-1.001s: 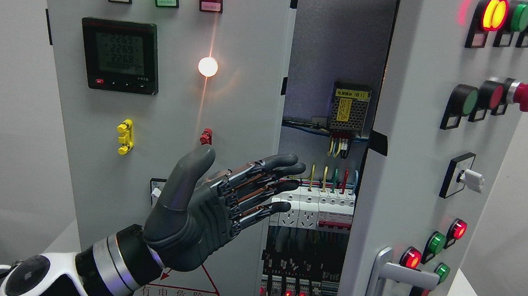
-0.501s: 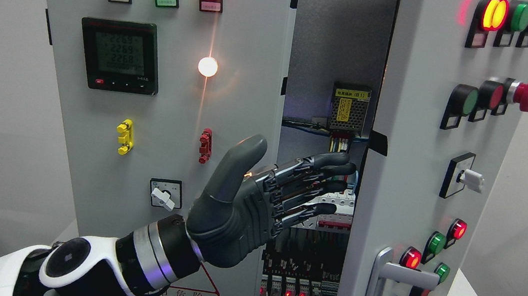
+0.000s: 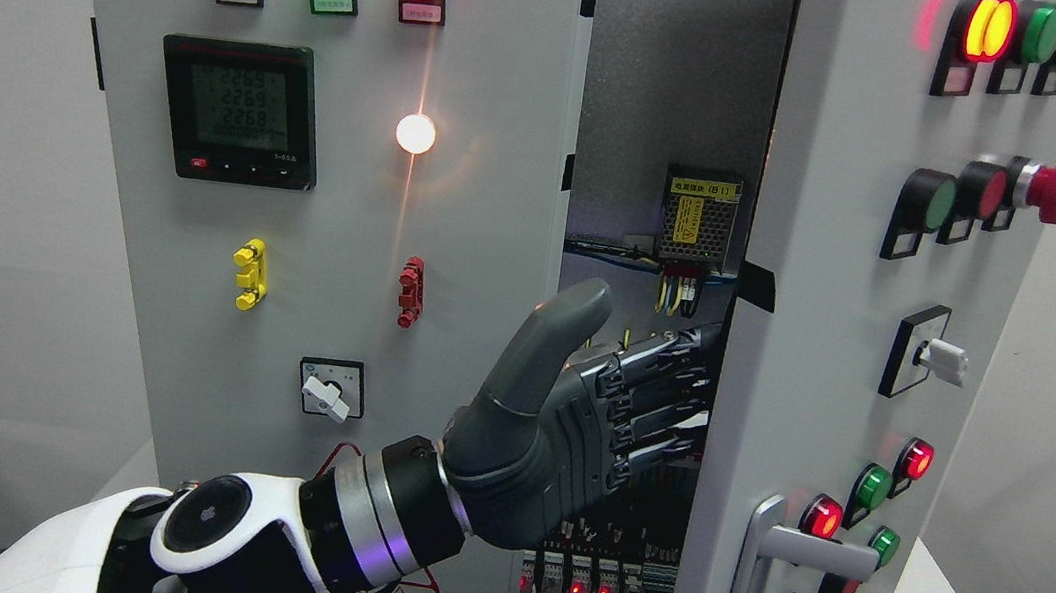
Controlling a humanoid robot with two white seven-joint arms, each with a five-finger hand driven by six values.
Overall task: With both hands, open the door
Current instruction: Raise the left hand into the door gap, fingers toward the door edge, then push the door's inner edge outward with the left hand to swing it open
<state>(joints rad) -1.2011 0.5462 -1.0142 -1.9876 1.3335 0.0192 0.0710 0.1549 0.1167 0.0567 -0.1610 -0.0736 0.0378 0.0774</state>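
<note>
While beside wiring (image 3: 680, 290), left robot hand (image 3: 573, 423) fingers (image 3: 668, 389) behind door (image 3: 811, 372) edge.

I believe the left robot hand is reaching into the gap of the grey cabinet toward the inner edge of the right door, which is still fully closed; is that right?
Not quite: the head view shows the grey right door already ajar, with wiring and breakers visible in the gap. The rest holds: the left robot hand reaches into that gap, its fingers extended toward the door's inner edge.
</note>
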